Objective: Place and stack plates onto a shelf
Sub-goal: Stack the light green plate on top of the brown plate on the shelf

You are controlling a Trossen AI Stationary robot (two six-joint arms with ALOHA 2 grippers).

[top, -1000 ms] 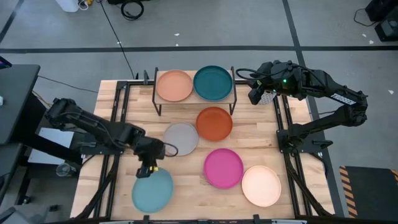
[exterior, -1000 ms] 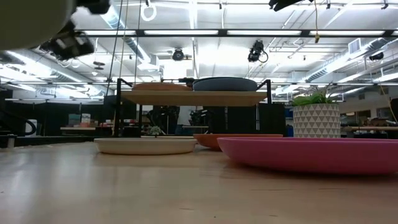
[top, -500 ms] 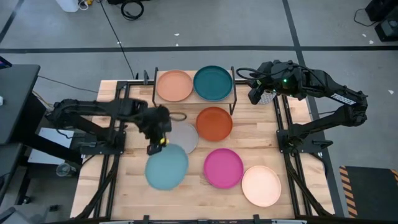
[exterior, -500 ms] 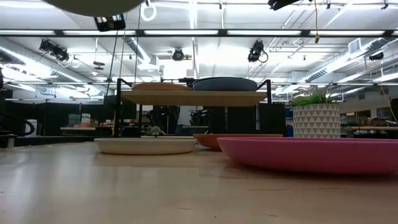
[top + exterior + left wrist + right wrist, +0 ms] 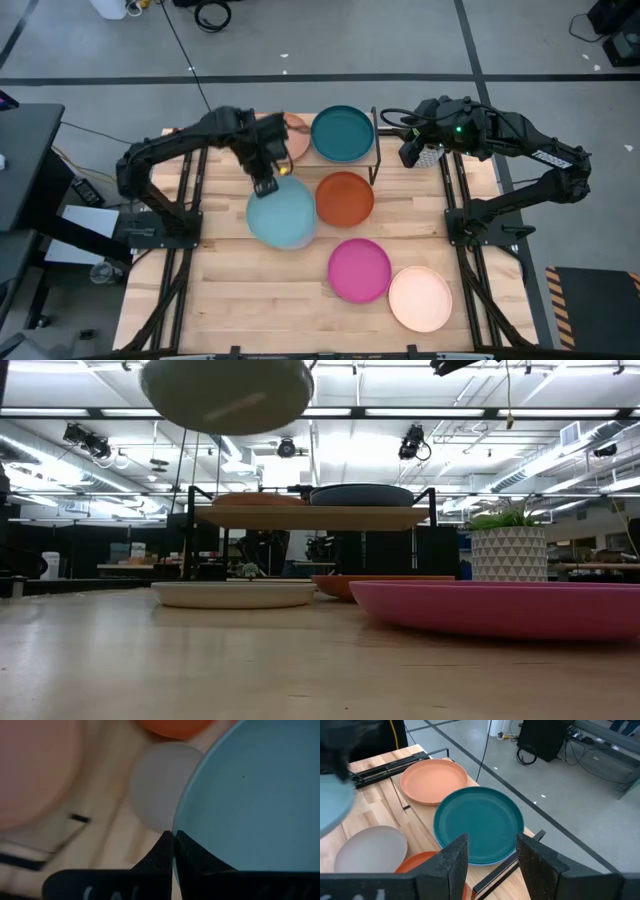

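My left gripper (image 5: 266, 184) is shut on the light blue-green plate (image 5: 283, 212), which hangs in the air over the grey plate (image 5: 159, 785), just in front of the shelf (image 5: 368, 158). On the shelf's wooden top rest the tan plate (image 5: 434, 780) and the dark teal plate (image 5: 343, 133). The orange plate (image 5: 345, 198), magenta plate (image 5: 359, 269) and cream plate (image 5: 420, 298) lie flat on the table. My right gripper (image 5: 492, 865) waits open, off the shelf's right end. My left gripper pinches the light blue-green plate at its far-left rim (image 5: 176, 826), one finger (image 5: 161, 854) outside the rim and the other (image 5: 192, 856) inside the dish. The fingers come from the far-left side, slanting down. The plate is lifted clear and near level (image 5: 227, 392).
A potted plant (image 5: 510, 550) stands beyond the table's right part. Black frame rails (image 5: 186, 200) run along both table sides. Bare wood (image 5: 250, 310) shows at the table's near left.
My left gripper has carried the light blue-green plate from the table's near left up and toward the far edge, still shut on its rim. The plate now hangs over the grey plate, in front of the shelf.
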